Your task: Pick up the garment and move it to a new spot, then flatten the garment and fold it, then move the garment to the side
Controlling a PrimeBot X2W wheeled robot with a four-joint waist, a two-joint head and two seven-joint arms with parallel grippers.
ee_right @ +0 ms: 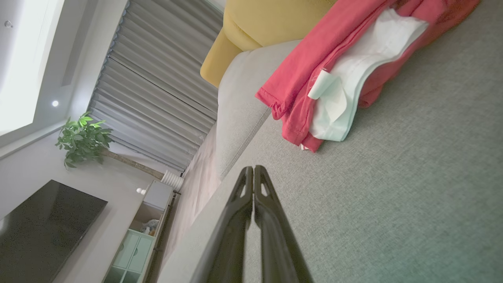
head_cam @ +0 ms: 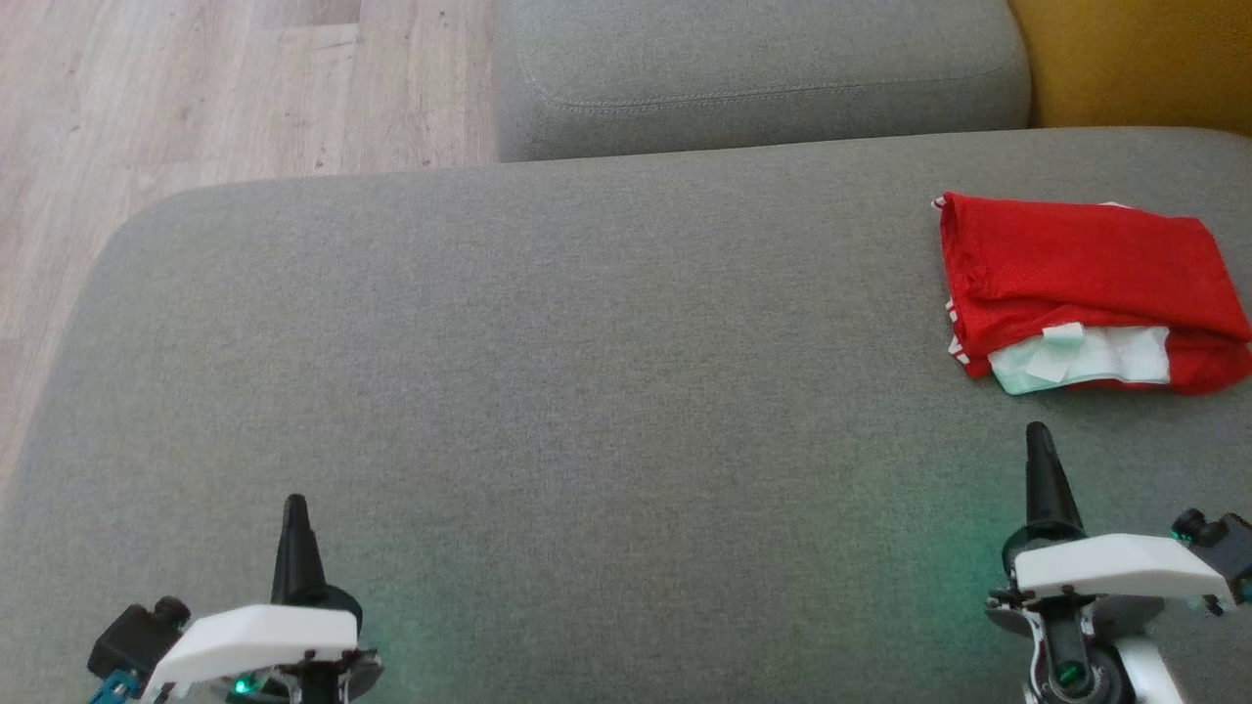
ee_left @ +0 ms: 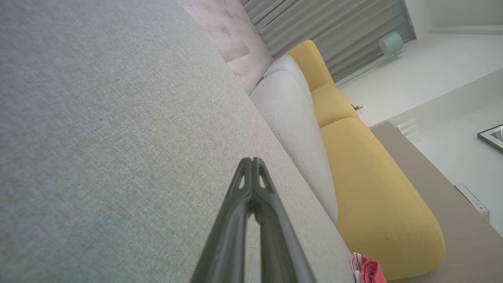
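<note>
The garment (head_cam: 1086, 279) is red with a white inner panel, lying folded in a compact bundle at the right side of the grey sofa seat (head_cam: 548, 372). In the right wrist view the garment (ee_right: 314, 86) lies just beyond my fingertips, and a small red corner of the garment (ee_left: 371, 272) peeks in at the left wrist view's bottom edge. My right gripper (head_cam: 1037, 432) is shut and empty, a short way in front of the bundle. My left gripper (head_cam: 294, 502) is shut and empty too, near the seat's front left, far from the cloth.
A grey back cushion (head_cam: 753, 73) runs along the far edge, with a yellow cushion (head_cam: 1135, 59) at the far right. Wooden floor (head_cam: 196, 88) lies beyond the seat's left edge. The right wrist view shows a plant (ee_right: 80, 137) and a dark screen (ee_right: 43, 224).
</note>
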